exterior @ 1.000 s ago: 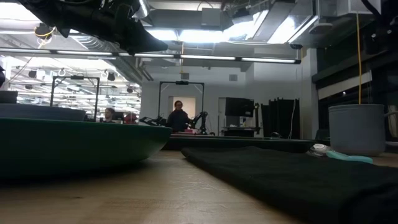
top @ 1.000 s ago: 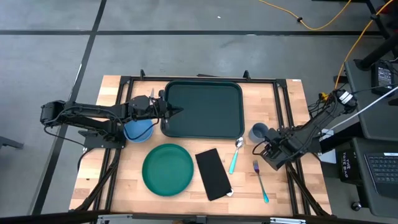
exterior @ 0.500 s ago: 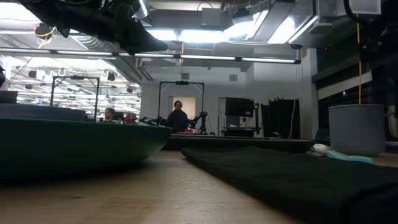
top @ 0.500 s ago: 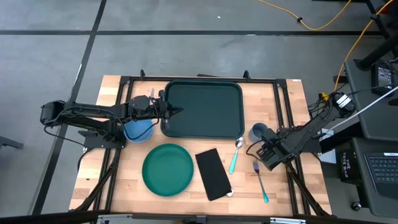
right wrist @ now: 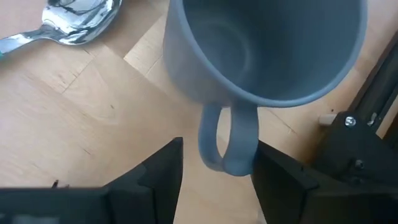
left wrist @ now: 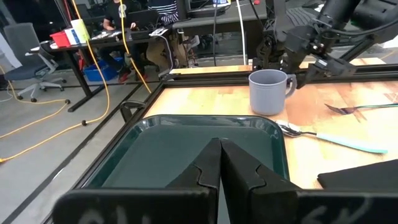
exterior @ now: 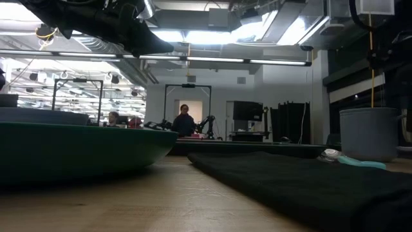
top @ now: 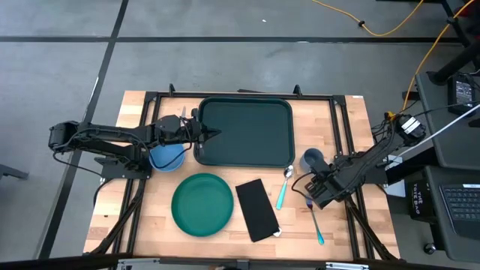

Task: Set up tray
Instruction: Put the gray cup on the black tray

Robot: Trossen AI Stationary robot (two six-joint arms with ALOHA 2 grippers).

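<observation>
The dark green tray [top: 247, 131] lies at the table's far middle; it also shows in the left wrist view [left wrist: 161, 149]. My left gripper [top: 215, 135] is shut, its tips over the tray's left part [left wrist: 220, 163]. A grey-blue mug [top: 311, 159] stands upright to the right of the tray. My right gripper [top: 310, 180] is open just near of the mug. In the right wrist view its two fingers [right wrist: 158, 174] stand on either side of the mug's handle [right wrist: 227, 140], which points toward the table's near edge. My left gripper's shut fingertips stand over the tray's left part; I cannot tell whether they touch it. My right gripper touches nothing that I can see.
A blue bowl [top: 166, 156] sits under the left arm. A round green plate [top: 202, 204], a black napkin [top: 257, 209], a spoon [top: 283, 187] and a fork [top: 315, 221] lie on the near half. A black frame runs along the table's edges.
My right gripper has moved toward the table's left edge, closing in on the mug from its near side. The mug and the other things have stayed in place.
</observation>
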